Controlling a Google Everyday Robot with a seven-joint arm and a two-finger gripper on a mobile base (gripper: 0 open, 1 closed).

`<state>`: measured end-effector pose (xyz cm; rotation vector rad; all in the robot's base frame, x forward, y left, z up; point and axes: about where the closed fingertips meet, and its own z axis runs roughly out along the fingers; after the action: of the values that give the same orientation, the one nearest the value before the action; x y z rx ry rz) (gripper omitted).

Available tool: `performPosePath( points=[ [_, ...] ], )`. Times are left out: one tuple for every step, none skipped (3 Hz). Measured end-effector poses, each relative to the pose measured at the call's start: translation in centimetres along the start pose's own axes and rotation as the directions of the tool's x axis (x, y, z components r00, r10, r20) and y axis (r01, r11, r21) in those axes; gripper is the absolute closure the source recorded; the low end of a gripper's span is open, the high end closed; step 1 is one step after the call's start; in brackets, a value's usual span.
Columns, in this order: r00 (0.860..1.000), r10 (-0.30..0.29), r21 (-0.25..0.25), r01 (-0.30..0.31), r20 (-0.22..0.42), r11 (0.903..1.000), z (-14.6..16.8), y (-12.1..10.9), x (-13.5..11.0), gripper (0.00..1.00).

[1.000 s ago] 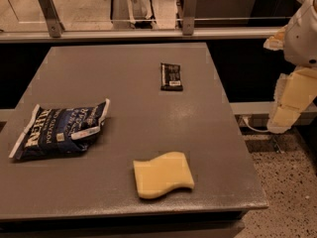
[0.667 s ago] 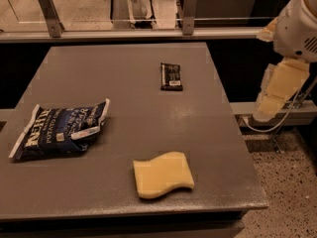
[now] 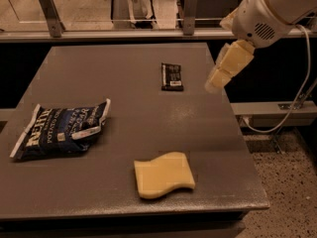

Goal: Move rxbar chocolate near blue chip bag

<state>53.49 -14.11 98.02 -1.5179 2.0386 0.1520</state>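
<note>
Your gripper (image 3: 214,83) hung at right edge of table (image 3: 119,78), toward far end, angled down and leftward, holding nothing you could see. Open or closed: open. Rxbar chocolate (image 3: 172,77) lay flat on far-right part of table, near gripper but not touching it. Blue chip bag (image 3: 62,129) lay at left side of table, well apart from bar. Yellow sponge (image 3: 164,174) sat near front edge of table, right of bag. White arm (image 3: 267,14) reached in above table's far-right corner.
</note>
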Motion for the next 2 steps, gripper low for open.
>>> performPosePath(
  points=[
    [0.983, 0.082, -0.040, -0.077, 0.163, 0.9962, 4.48, -1.25, -2.42, 0.00],
    [0.983, 0.082, -0.041, -0.076, 0.162, 0.9963, 4.47, -1.22, -2.41, 0.00]
  ],
)
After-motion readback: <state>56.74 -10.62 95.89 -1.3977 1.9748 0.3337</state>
